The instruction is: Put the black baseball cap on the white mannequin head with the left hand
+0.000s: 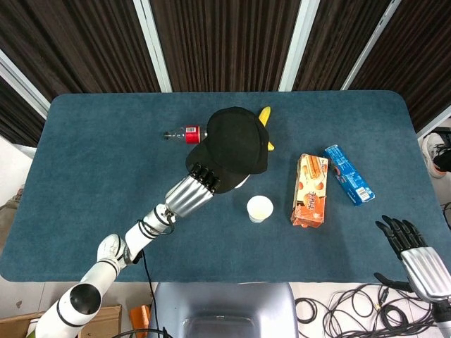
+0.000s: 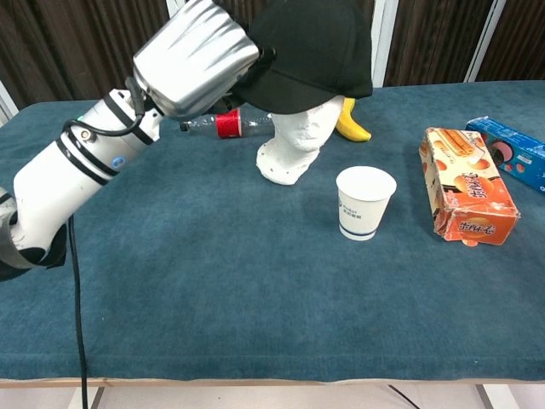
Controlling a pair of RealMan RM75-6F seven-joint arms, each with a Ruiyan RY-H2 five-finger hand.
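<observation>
The black baseball cap (image 1: 236,144) (image 2: 315,51) sits low over the white mannequin head (image 2: 294,149), covering its crown and upper face; only the lower face and neck base (image 1: 238,183) show. My left hand (image 1: 189,194) (image 2: 197,68) grips the cap's left side at the brim, silver back of the hand toward the cameras. My right hand (image 1: 414,252) hangs off the table's front right corner, fingers spread, holding nothing.
A white paper cup (image 1: 259,208) (image 2: 365,202) stands just in front of the mannequin. An orange snack box (image 1: 311,190) and a blue packet (image 1: 348,174) lie to the right. A banana (image 2: 351,122) and a red-labelled bottle (image 1: 184,134) lie behind.
</observation>
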